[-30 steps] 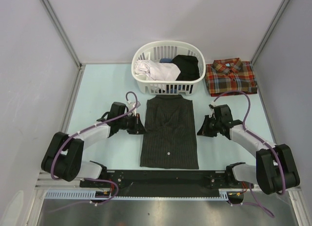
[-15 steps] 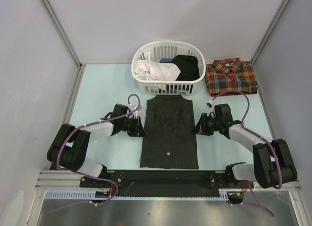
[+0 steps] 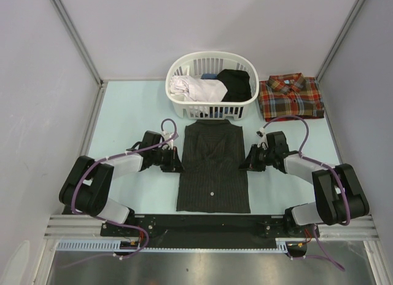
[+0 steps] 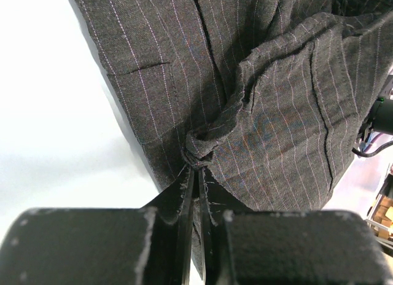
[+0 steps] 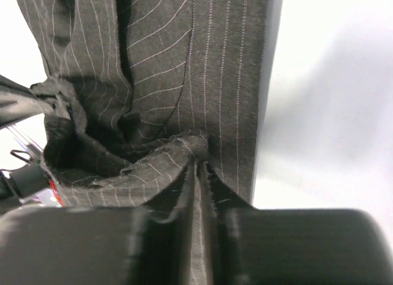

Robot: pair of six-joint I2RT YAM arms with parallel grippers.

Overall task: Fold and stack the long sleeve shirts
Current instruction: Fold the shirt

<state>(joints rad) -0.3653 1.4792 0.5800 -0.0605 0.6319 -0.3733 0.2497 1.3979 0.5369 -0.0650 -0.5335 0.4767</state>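
Note:
The black pinstriped long sleeve shirt (image 3: 213,174) lies flat and folded, collar toward the basket, in the middle of the table. My left gripper (image 3: 178,162) is at its left edge, shut on a bunched pinch of the cloth (image 4: 276,113), as the left wrist view shows between the fingertips (image 4: 198,168). My right gripper (image 3: 244,164) is at the right edge, shut on a raised fold of the same shirt (image 5: 215,70), pinched at the tips (image 5: 201,165). The plaid long sleeve shirt (image 3: 291,96) lies folded at the back right.
A white laundry basket (image 3: 209,108) with white, blue and black clothes stands just behind the pinstriped shirt's collar. Grey walls close in the table on the left, right and back. The arms' base rail (image 3: 202,226) runs along the near edge.
My right gripper slid left onto the shirt's right edge. My left arm's elbow drew in while its gripper stayed at the left edge.

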